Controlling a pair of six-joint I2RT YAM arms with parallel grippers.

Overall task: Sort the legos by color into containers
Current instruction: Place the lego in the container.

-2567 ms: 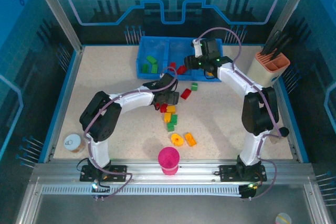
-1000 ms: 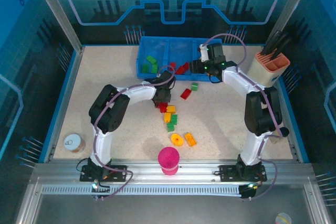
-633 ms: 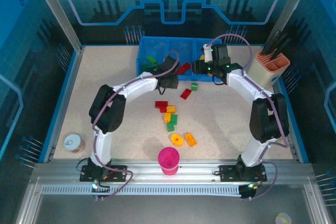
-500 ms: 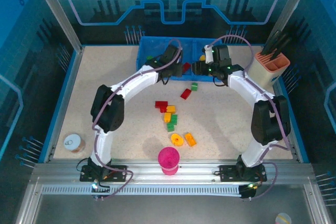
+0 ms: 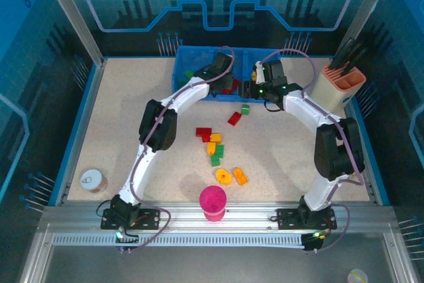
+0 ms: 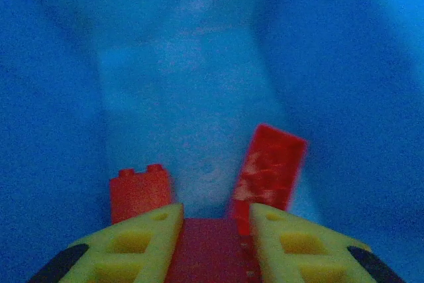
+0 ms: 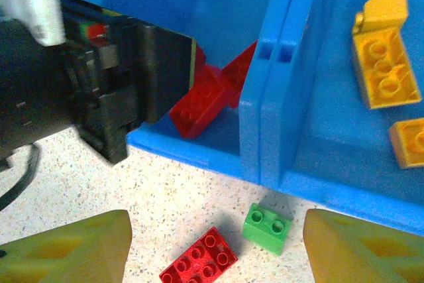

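The blue tray [image 5: 199, 57] stands at the back, with green legos [image 5: 191, 79] in its left compartment, red ones [image 7: 205, 97] in the middle and yellow ones [image 7: 384, 74] on the right. My left gripper [image 5: 222, 74] reaches into the middle compartment, shut on a red brick [image 6: 209, 250]. Two more red bricks [image 6: 268, 167] lie just ahead of it. My right gripper [image 7: 215, 250] hangs open before the tray's front wall, above a green brick [image 7: 267, 228] and a red brick [image 7: 199, 265]. A loose cluster of red, yellow and green legos [image 5: 213, 142] lies mid-table.
A magenta cup [image 5: 212, 202] stands near the front edge, with a round yellow brick [image 5: 223, 176] and an orange one [image 5: 240, 176] just behind it. The beige-and-pink utensil holder [image 5: 341, 84] is at the back right. A small round lid [image 5: 91, 179] lies front left.
My left arm swung from the mid-table cluster up into the tray's middle compartment, carrying a red brick. My right gripper drew back slightly toward the tray's front wall.
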